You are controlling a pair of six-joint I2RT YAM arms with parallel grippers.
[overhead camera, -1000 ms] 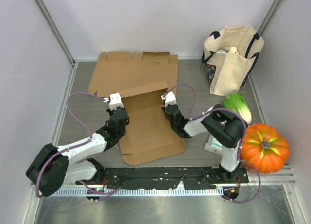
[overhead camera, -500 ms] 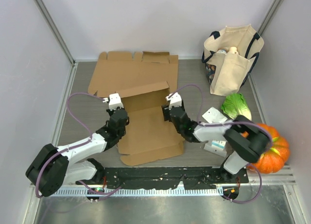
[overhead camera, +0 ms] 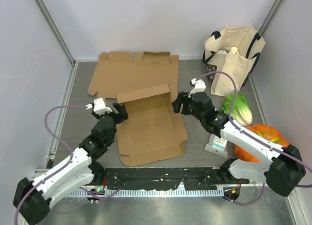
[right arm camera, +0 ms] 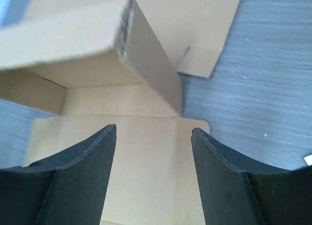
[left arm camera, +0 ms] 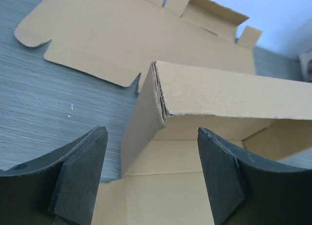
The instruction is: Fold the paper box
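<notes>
Both left gripper (overhead camera: 118, 111) and right gripper (overhead camera: 176, 104) have released the brown cardboard box (overhead camera: 151, 130), jaws apart. Its twelve-o'clock wall likely needs square creasing.

No writing or label is legible anywhere.

Box (overhead camera: 151, 130) sat mid-table, back wall up. Flat sheet (overhead camera: 134, 73) lay behind it, reaching the far wall. Left gripper (overhead camera: 118, 112) was just beside the box's back-left corner, right gripper (overhead camera: 176, 104) just beside the back-right one. Bag (overhead camera: 234, 59) stood in the far right corner, lettuce (overhead camera: 238, 108) before it. Pumpkin (overhead camera: 263, 137) sat near right, carton (overhead camera: 217, 144) to its left.
</notes>
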